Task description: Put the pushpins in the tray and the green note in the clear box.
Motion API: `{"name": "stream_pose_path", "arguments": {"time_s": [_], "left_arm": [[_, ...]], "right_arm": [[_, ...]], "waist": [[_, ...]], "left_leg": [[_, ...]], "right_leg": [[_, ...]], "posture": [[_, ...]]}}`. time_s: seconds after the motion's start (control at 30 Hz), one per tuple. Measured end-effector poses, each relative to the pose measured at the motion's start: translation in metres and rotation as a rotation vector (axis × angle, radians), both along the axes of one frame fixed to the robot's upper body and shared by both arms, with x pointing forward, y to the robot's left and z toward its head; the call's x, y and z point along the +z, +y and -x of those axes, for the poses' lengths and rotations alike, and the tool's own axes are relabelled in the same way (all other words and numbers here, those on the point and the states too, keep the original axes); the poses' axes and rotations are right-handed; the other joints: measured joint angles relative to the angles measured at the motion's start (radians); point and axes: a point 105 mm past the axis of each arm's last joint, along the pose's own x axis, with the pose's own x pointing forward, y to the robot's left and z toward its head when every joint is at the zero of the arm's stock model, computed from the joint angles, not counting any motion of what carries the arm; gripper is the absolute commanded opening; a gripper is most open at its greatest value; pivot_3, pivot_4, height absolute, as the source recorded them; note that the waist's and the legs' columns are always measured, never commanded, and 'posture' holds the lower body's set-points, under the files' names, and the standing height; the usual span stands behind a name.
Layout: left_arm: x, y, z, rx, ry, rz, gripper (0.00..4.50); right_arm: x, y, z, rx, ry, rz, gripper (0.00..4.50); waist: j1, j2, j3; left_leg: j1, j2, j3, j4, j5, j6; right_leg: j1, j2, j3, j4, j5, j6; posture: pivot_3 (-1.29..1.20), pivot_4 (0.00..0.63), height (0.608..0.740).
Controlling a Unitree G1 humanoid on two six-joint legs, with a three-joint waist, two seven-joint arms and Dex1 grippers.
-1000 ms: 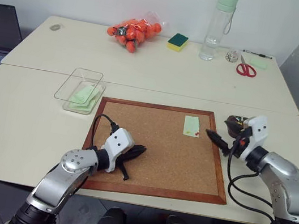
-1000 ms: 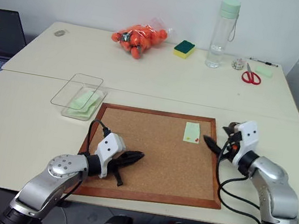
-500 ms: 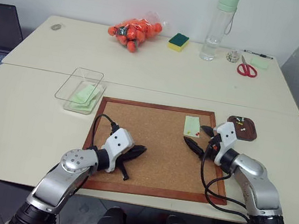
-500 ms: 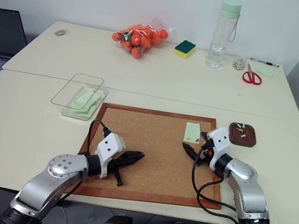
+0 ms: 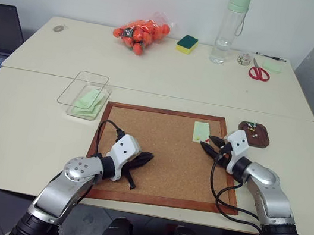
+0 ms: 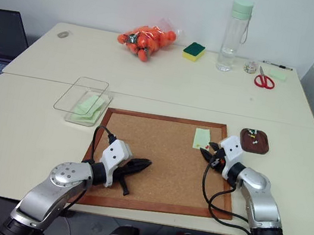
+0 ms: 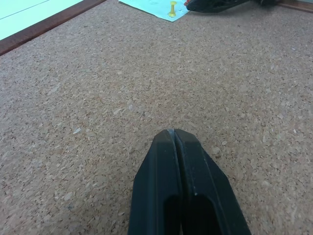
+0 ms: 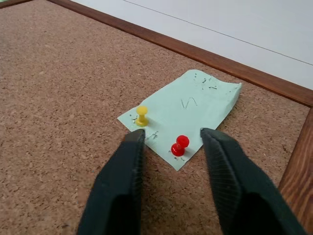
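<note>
Pinning the green note (image 8: 183,113) to the cork board (image 5: 157,154) are 2 pushpins, 1 red (image 8: 179,145) and 1 yellow (image 8: 142,115), both upright near the note's lower edge. The right gripper (image 8: 171,142) sits low at that edge with its 2 fingers apart, the red pin standing between their tips, untouched. The left gripper (image 7: 174,135) rests on bare cork well apart, fingers pressed together. Off the board's right corner sits 1 brown tray (image 5: 255,134) with a few pins inside; off its left corner, 1 clear box (image 5: 84,94) holding green paper.
</note>
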Motion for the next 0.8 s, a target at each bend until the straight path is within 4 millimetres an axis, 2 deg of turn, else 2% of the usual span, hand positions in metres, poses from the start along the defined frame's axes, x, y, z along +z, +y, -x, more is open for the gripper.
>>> {"name": "stream_pose_path", "arguments": {"time_s": [0.17, 0.2, 0.37, 0.63, 0.8], "left_arm": [[0.0, 0.0, 0.0, -0.001, 0.0, 0.0, 0.0], [0.0, 0.0, 0.0, -0.002, 0.0, 0.0, 0.0], [0.0, 0.0, 0.0, -0.003, 0.0, -0.001, 0.0], [-0.001, -0.003, 0.003, -0.021, 0.0, -0.003, 0.0], [-0.001, -0.002, 0.003, -0.019, -0.003, -0.007, 0.0]], "right_arm": [[0.0, -0.001, 0.0, -0.001, -0.009, 0.007, 0.08], [0.0, -0.001, -0.001, -0.002, -0.009, 0.007, 0.02], [0.0, -0.001, -0.001, 0.0, -0.011, 0.003, 0.02], [0.004, -0.009, 0.007, -0.013, 0.013, -0.098, 0.02], [0.03, -0.01, 0.008, -0.025, -0.069, -0.165, 0.02]], "waist": [[0.0, 0.0, 0.0], [0.0, 0.0, 0.0], [0.0, 0.0, 0.0], [0.002, 0.0, 0.0], [0.001, 0.0, 0.0]], "left_leg": [[0.0, 0.0, 0.0, 0.0, 0.0, 0.0], [0.0, 0.0, 0.0, 0.0, 0.0, 0.0], [0.0, 0.0, 0.0, 0.0, 0.0, 0.0], [0.0, 0.0, 0.0, 0.0, 0.0, 0.0], [0.0, 0.0, 0.0, 0.0, 0.0, 0.0]], "right_leg": [[0.0, 0.0, 0.0, 0.0, 0.0, 0.0], [0.0, 0.0, 0.0, 0.0, 0.0, 0.0], [0.0, 0.0, 0.0, 0.0, 0.0, 0.0], [0.0, -0.001, 0.0, 0.0, 0.0, -0.001], [0.0, -0.001, 0.0, 0.0, 0.0, 0.0]], "posture": [[0.0, 0.15, 0.74], [0.0, 0.15, 0.74], [0.0, 0.15, 0.74], [0.0, 0.15, 0.74], [0.0, 0.15, 0.74]]}}
